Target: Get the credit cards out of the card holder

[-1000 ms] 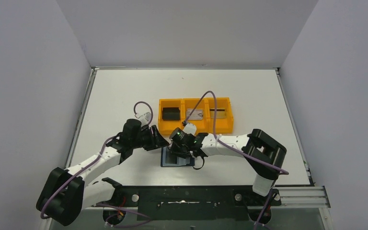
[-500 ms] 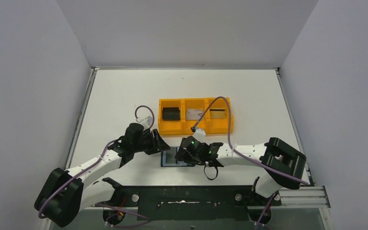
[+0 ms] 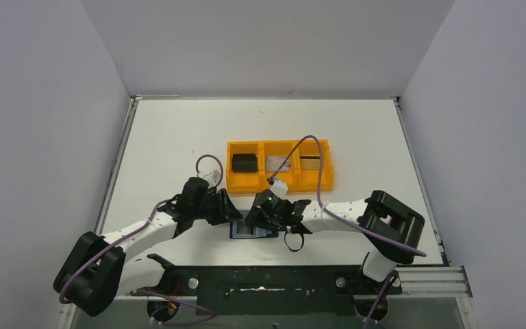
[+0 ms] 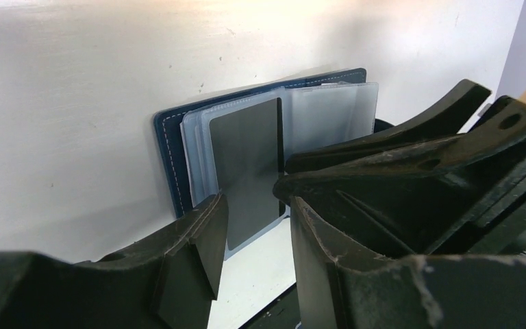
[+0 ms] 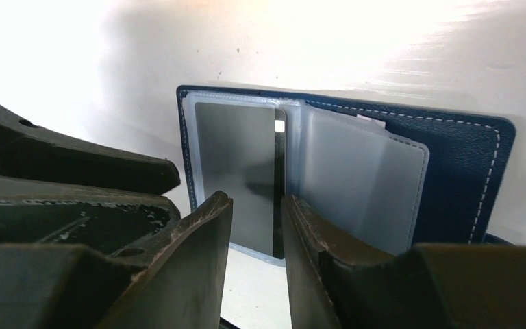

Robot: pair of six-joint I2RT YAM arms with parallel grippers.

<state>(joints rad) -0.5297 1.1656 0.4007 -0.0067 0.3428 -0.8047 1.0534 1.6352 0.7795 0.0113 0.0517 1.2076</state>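
If clamped onto clear sleeve (image 5: 363,185), not dark grey flat card (image 5: 236,164), would drag open navy-blue folding card holder (image 5: 466,151). Left hand (image 4: 248,199), right hand (image 5: 255,200) part-spread, empty; card just beyond both, inside holder.

Card holder (image 3: 242,232) on table (image 3: 178,137), tray (image 3: 279,186) behind; L end effector (image 3: 235,214) at its left edge, R end effector (image 3: 253,220) above.

Soft, even light fills the overhead view, and the white table (image 3: 178,137) is bright without hard shadows. In the right wrist view, glare washes the table out toward 10 o'clock and more glare lies toward 1 o'clock. In both wrist views the near black fingers (image 4: 397,226) are dim and blurred; the card holder (image 4: 168,157) is sharp.
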